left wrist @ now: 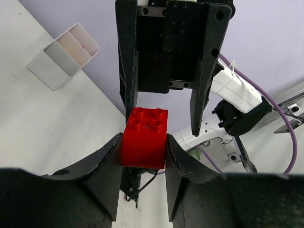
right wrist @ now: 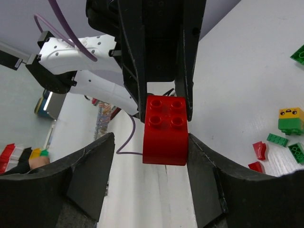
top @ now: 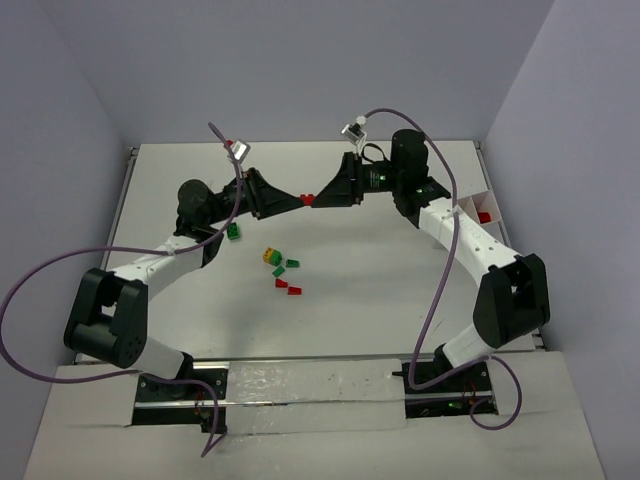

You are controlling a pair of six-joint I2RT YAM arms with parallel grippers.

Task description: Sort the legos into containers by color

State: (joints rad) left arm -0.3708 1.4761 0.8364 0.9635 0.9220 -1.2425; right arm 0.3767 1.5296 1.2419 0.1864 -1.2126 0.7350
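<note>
A red lego hangs in mid-air above the table's far half, and my left gripper is shut on it. The left wrist view shows the brick pinched between both pads. My right gripper faces it from the other side, open around the same brick: one pad touches its right side, and a gap remains on the other side. More legos lie on the table: a few green ones, a yellow-green stack and two red ones. The white containers sit at the right edge.
A red piece lies in one tray compartment. Purple cables loop off both arms. The tray also shows in the left wrist view. The table's edges meet grey walls at the back and on both sides.
</note>
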